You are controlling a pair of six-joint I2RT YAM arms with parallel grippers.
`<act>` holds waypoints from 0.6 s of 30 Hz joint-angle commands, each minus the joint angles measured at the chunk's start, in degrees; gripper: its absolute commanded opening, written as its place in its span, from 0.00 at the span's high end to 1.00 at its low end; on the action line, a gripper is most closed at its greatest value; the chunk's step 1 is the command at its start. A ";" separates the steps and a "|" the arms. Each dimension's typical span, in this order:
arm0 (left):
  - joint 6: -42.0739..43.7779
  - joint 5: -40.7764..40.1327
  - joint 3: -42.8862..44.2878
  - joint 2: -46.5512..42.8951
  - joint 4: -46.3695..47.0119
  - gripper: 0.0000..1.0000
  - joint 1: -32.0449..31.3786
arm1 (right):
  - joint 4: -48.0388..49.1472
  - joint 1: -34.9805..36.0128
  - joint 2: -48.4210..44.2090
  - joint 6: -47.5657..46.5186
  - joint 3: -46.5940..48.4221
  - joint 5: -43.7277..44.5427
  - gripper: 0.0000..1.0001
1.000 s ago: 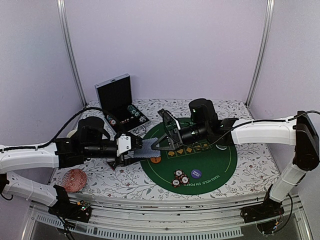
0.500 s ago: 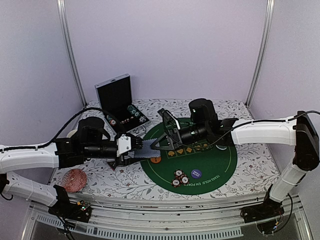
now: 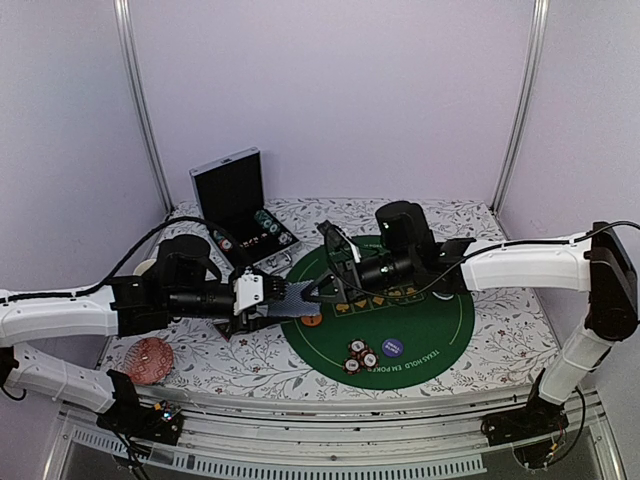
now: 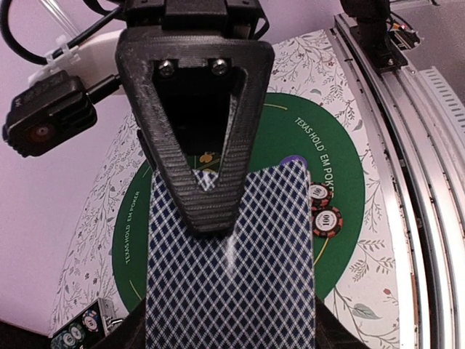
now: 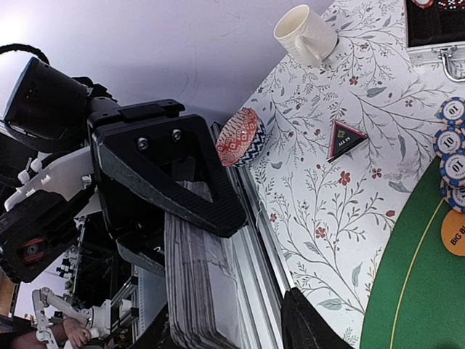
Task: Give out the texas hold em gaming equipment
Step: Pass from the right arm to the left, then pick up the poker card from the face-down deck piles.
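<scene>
While my left jaws are clamped on the near end of the deck of cards [image 3: 290,293], holding it level above the left edge of the green mat [image 3: 440,320], my right jaws stand apart around the far end. In the left wrist view, one right finger [image 4: 211,196] lies against the top card. In the right wrist view, the other finger [image 5: 312,327] sits clear of the deck.

On the mat:
- A small cluster of poker chips [image 3: 360,356] lies near the front edge.
- A purple button [image 3: 392,347] sits just beside the cluster.
- An orange button [image 3: 312,320] lies under the deck's far end.
- A short row of blue chips [image 5: 452,156] touches the mat's left rim.

On the bench [image 3: 250,365]:
- A black triangular marker [image 5: 346,138] lies well apart from the mat.
- A red patterned bowl [image 3: 152,360] rests at the front left.
- A cream mug [image 5: 305,33] stands upright.
- An open case [image 3: 235,200] with chips inside stands at the rear left.
</scene>
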 commanded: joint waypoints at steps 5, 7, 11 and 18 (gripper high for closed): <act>0.79 0.89 0.16 0.09 1.39 0.57 -1.00 | -5.68 -0.89 -4.78 -3.54 -2.55 6.70 0.55; 0.79 0.84 0.19 0.19 1.46 0.57 -0.98 | -5.72 -0.85 -5.10 -3.69 -2.67 6.87 0.55; 0.61 0.98 0.32 0.69 1.38 0.57 -0.97 | -4.41 -0.85 -4.17 -3.76 -1.93 3.61 0.53; 0.52 0.94 0.26 1.11 1.45 0.57 -0.97 | -5.56 -0.84 -4.78 -4.93 -0.46 3.10 0.49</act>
